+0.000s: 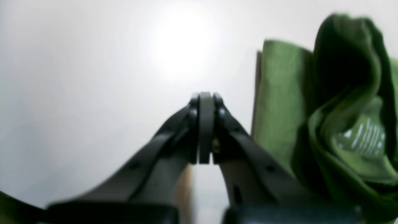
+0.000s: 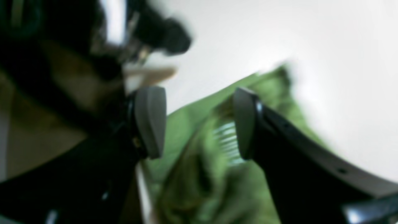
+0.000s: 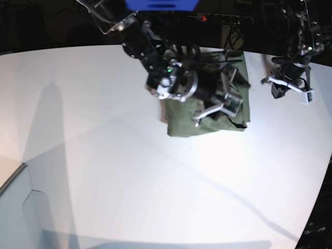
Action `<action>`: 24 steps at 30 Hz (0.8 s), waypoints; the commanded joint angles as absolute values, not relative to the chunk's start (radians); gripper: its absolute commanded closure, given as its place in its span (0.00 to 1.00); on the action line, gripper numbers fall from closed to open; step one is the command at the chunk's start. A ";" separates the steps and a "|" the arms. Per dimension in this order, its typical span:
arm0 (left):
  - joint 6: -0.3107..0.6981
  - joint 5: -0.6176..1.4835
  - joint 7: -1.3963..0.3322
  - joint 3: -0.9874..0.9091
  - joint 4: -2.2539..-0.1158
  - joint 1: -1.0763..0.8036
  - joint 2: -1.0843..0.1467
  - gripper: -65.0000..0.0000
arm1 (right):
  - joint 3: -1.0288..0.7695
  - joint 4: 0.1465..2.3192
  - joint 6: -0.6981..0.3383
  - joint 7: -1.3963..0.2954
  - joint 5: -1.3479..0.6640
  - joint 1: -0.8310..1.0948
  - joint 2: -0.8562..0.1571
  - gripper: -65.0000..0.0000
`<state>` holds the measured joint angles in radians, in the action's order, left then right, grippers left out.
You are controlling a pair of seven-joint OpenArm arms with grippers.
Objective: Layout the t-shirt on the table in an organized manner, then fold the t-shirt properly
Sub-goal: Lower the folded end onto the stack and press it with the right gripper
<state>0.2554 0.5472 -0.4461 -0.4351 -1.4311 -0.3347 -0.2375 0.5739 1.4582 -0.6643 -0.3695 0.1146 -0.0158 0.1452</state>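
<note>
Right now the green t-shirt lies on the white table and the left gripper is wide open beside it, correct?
Not quite. The left gripper is shut, its jaws pressed together on nothing, as the left wrist view shows. The rest holds: the green t-shirt lies on the white table, beside that gripper.

We see the olive-green t-shirt (image 3: 207,124) lying folded into a compact block near the far edge of the white table (image 3: 129,181). Its collar end is rumpled upward, and white label print shows inside the neck (image 1: 363,137).
</note>
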 commanded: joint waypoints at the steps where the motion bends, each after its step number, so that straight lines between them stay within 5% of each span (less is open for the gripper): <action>1: 0.262 0.556 -0.432 -0.440 -1.449 -0.332 -0.249 1.00 | 0.550 1.508 -0.657 -0.346 0.097 -0.010 0.157 0.46; 13: 0.262 0.556 -0.432 -0.440 -1.448 -0.332 -0.251 1.00 | 0.490 1.618 -0.657 -0.348 0.104 0.157 0.119 0.46; 24: 0.262 0.556 -0.432 -0.440 -1.454 -0.332 -0.251 1.00 | 0.486 1.466 -0.657 -0.343 0.104 0.128 0.119 0.46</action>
<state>0.2558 0.5476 -0.4526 -0.4343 -1.4345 -0.3347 -0.2378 0.4835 1.4498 -0.6582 -0.3691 0.1230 0.1417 0.1055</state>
